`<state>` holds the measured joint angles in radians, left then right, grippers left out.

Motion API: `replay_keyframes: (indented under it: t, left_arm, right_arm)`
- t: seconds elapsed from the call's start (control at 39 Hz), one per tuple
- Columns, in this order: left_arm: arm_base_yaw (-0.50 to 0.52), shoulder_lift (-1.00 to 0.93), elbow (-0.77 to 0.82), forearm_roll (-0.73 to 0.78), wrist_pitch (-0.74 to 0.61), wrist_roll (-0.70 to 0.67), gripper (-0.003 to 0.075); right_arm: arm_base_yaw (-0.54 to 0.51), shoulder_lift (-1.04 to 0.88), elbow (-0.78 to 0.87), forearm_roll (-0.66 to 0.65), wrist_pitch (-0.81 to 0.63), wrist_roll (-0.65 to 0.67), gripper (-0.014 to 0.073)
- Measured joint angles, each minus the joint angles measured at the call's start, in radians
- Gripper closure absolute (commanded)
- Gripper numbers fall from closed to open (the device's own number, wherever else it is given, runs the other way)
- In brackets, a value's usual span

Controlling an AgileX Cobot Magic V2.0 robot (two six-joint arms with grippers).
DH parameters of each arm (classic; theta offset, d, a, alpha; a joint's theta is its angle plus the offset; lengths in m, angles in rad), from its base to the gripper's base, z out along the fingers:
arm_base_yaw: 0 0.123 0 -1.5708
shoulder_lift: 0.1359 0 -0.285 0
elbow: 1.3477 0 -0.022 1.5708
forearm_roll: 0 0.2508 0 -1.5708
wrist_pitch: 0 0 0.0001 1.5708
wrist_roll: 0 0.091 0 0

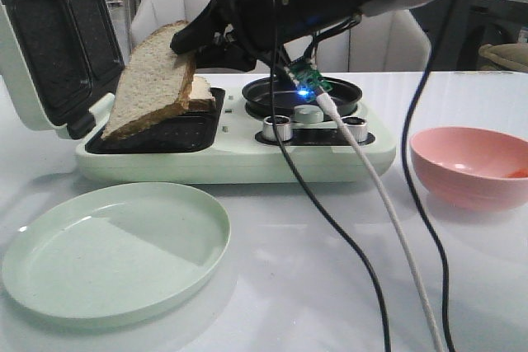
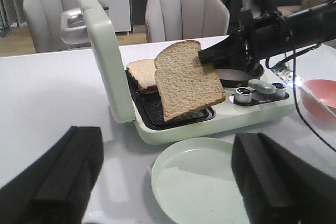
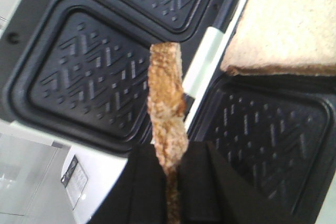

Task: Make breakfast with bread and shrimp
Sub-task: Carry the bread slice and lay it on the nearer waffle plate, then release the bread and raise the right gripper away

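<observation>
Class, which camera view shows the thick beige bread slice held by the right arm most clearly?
The left wrist view: the held thick beige bread slice shows its whole face, pinched at its top corner by the right tool. The front view shows it at an angle. The right wrist view shows only its crust edge.

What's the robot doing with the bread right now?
Right gripper shut on bread slice, tilted over sandwich maker. Left gripper open, holding nothing. Second slice in the maker. Nothing blocking.
</observation>
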<state>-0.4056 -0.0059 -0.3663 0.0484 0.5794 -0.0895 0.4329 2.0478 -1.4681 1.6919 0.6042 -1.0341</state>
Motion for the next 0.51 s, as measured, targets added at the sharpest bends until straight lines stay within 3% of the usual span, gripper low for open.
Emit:
replay_keyframes:
  t: [0.18,0.28,0.51]
  left_arm:
    - [0.0,0.0,0.0,0.0,0.0,0.0,0.0155]
    - [0.0,0.0,0.0,0.0,0.0,0.0,0.0155]
    - [0.0,0.0,0.0,0.0,0.0,0.0,0.0155]
  right_arm:
    - [0.001,0.117,-0.094,0.002,0.018,0.0,0.0452]
    - [0.001,0.151,-0.123,0.002,0.022,0.0,0.0397]
    - [0.001,0.173,-0.152,-0.055,0.008,0.0,0.0056]
